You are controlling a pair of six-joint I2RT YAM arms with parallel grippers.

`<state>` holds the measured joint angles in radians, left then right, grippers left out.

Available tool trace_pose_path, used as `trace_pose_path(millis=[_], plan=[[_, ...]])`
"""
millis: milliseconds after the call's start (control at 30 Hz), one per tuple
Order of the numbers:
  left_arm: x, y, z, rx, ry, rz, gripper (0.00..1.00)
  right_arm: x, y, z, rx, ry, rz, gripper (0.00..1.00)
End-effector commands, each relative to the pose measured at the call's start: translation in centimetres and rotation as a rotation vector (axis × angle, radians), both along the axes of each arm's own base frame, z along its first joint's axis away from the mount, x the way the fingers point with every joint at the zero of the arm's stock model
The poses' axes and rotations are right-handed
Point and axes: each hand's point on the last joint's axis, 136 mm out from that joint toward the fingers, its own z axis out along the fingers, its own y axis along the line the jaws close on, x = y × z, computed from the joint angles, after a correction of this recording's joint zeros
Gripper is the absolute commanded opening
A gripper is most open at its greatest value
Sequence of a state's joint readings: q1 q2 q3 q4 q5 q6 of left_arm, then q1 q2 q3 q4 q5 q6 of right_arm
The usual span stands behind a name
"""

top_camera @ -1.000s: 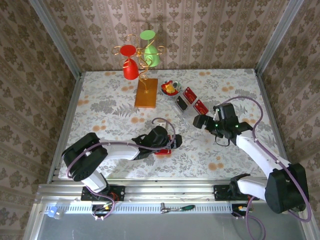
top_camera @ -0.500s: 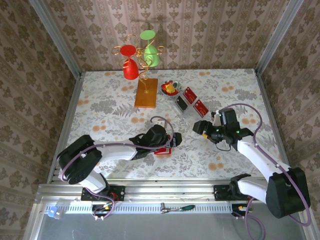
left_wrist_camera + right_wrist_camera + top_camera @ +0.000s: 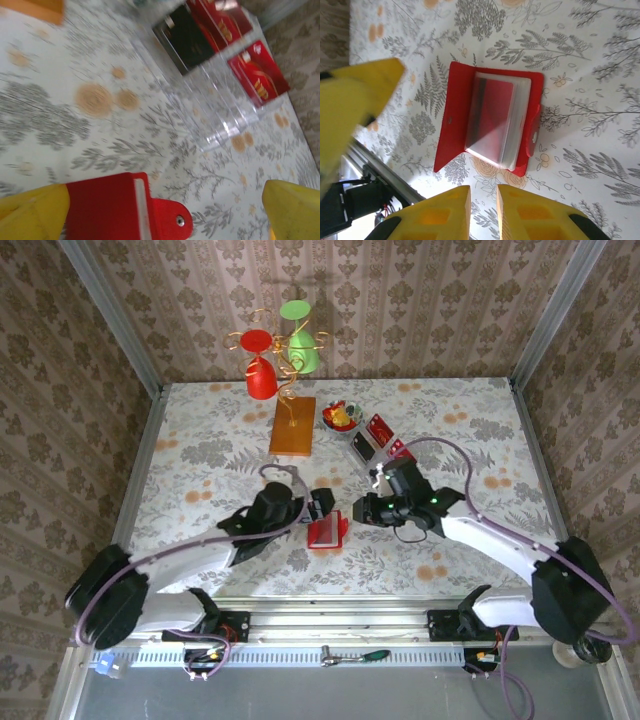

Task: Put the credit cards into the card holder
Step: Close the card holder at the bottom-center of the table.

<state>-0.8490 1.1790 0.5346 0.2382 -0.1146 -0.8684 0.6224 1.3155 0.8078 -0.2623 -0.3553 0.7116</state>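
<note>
The card holder (image 3: 328, 531) lies open on the flowered table, red with pale clear sleeves (image 3: 490, 120); a red credit card (image 3: 492, 112) shows inside a sleeve. My left gripper (image 3: 318, 508) stands open just behind it, and the holder's red cover and snap tab (image 3: 167, 220) lie between its yellow fingers (image 3: 30, 212). My right gripper (image 3: 362, 510) hovers at the holder's right side. Its fingers (image 3: 440, 215) are close together with nothing between them. More credit cards (image 3: 257, 72) stand in the clear tray (image 3: 215, 100), one showing its black side (image 3: 187, 37).
A wire stand (image 3: 280, 350) with red and green cups on an orange base (image 3: 292, 425) stands at the back. A small bowl of coloured bits (image 3: 340, 417) sits beside the clear tray (image 3: 378, 445). Patterned walls close in both sides.
My right arm swung left from the tray to the holder and its jaws closed. My left gripper drew back off the holder, which now shows lying open.
</note>
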Motion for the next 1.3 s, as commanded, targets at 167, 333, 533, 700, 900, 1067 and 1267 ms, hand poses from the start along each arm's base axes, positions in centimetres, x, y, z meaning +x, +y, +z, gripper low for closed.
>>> trace_pose_path(millis=[167,333,533,700,900,1067,1267], plan=[[-0.9,10.9,0.7,0.088,-0.004,0.319,1.0,2.0,7.7,0.7,-0.062,-0.049,0.113,0.18],[-1.9,13.2,0.1,0.107,0.017,0.364,1.0,2.2,12.4,-0.6,-0.123,-0.029,0.208,0.15],[-2.2,13.3,-0.8,0.133,0.044,0.35,1.0,3.0,13.0,-3.5,-0.247,-0.006,0.226,0.1],[-2.1,12.8,-1.2,0.159,0.057,0.324,1.0,3.4,10.6,-5.1,-0.314,0.003,0.191,0.08],[-1.6,11.1,-2.2,0.202,0.068,0.232,1.0,3.2,7.0,-7.5,-0.324,0.046,0.122,0.07],[-1.2,9.6,-3.5,0.262,0.1,0.148,1.0,2.6,5.3,-9.0,-0.333,0.068,0.088,0.07],[-0.9,7.0,-5.0,0.33,0.148,0.018,1.0,2.2,4.8,-9.7,-0.33,0.08,0.073,0.07]])
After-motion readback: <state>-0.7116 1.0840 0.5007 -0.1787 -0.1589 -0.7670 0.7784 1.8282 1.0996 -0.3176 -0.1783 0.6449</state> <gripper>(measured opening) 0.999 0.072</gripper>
